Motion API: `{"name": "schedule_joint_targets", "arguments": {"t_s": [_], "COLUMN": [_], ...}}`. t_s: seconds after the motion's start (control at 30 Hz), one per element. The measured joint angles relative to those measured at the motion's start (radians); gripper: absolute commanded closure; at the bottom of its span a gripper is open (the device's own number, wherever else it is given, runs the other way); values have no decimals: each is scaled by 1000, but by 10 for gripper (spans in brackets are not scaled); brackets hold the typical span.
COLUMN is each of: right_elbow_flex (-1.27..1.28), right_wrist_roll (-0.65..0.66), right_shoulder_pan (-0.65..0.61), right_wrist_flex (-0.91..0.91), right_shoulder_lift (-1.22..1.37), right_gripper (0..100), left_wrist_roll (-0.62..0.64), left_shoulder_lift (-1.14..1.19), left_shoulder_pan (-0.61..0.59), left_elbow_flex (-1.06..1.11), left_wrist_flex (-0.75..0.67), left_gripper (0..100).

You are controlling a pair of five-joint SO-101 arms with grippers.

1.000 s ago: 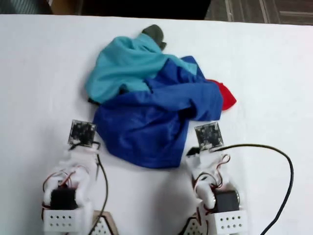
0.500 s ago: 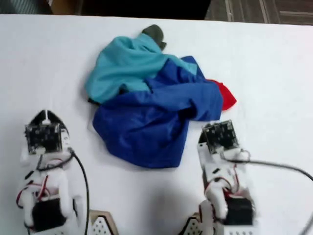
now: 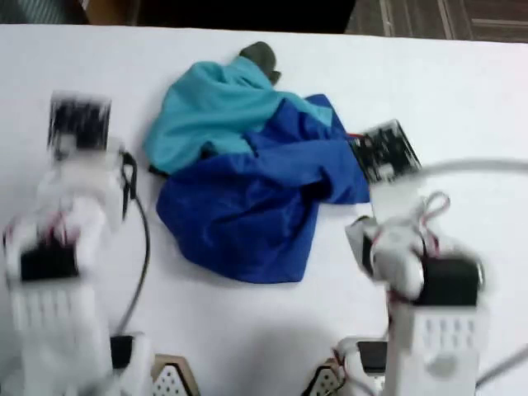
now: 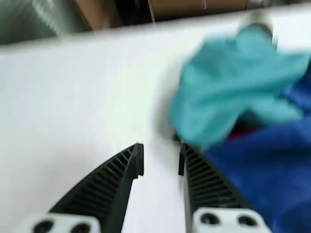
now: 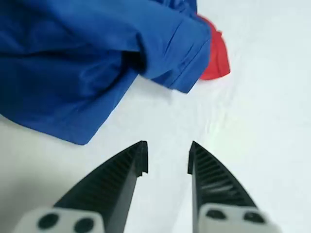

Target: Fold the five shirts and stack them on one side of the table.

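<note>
A crumpled pile of shirts lies mid-table. A teal shirt is on top at the far left, a royal blue shirt spreads over the near side, and a dark grey piece pokes out at the back. A red shirt shows from under the blue shirt's right edge. My left gripper hangs open over bare table just left of the teal shirt. My right gripper is open above the table, near the blue hem and the red shirt, holding nothing.
The white table has wide free room on both sides of the pile. The left arm stands raised at the left and the right arm at the right. Boxes and dark floor lie beyond the far edge.
Both arms have lifted from their low position near the front edge and swung forward. The left went out to the pile's left, the right to its right side. The shirts have not moved.
</note>
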Motion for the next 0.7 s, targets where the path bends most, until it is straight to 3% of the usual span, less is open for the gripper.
{"name": "schedule_joint_targets", "arguments": {"t_s": [0.13, 0.37, 0.53, 0.7], "right_elbow_flex": [-11, -11, -11, -11], "right_wrist_roll": [0, 0, 0, 0], "right_shoulder_pan": [0, 0, 0, 0], "right_wrist_flex": [57, 69, 71, 71], "right_shoulder_lift": [123, 178, 178, 181], "right_gripper": [848, 848, 848, 848], "left_wrist_roll": [-115, -123, -123, -123], "left_shoulder_lift": [410, 967, 1163, 1346], "left_shoulder_pan": [74, 199, 252, 334], "left_elbow_flex": [-267, -821, -1189, -1323], "left_wrist_flex": [203, 456, 503, 506], "left_gripper": [820, 775, 771, 774]}}
